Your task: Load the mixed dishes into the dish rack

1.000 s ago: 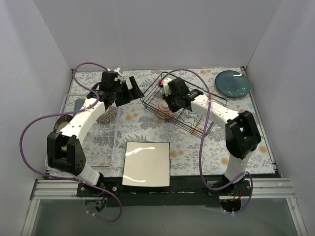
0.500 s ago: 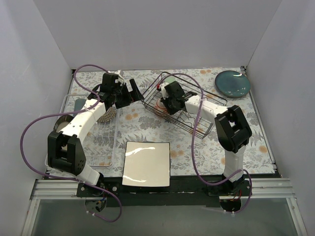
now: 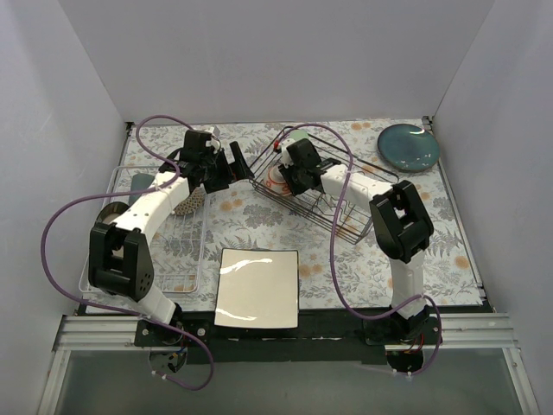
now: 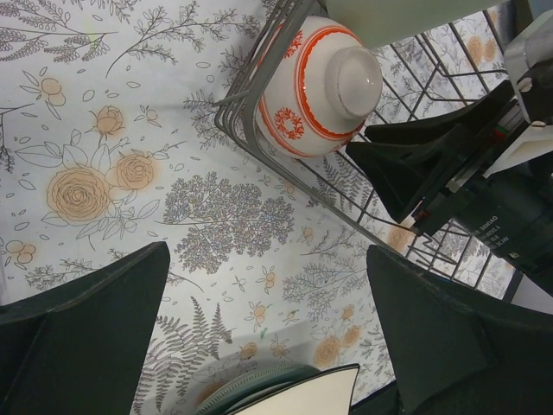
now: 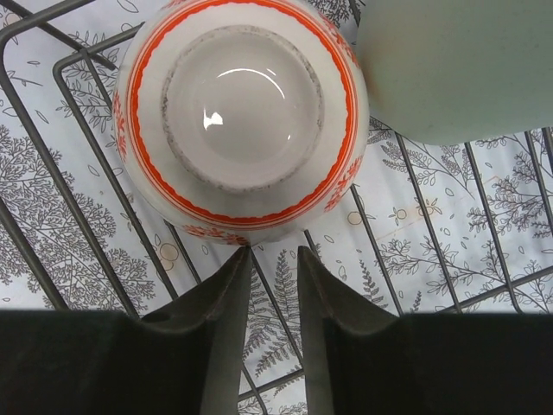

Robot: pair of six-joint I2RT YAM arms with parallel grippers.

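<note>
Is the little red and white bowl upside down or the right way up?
Upside down. The bowl shows its round bottom ring facing up toward the cameras, and it sits inside the black wire rack.

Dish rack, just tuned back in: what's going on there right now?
The right gripper hovers just beside the red-orange patterned bowl, which sits upside down in a corner of the dish rack next to the pale green cup. Its jaws are slightly apart and hold nothing. The left gripper hangs wide open and empty over the tablecloth outside that corner. The white square plate lies at the near edge, not yet loaded.
</note>
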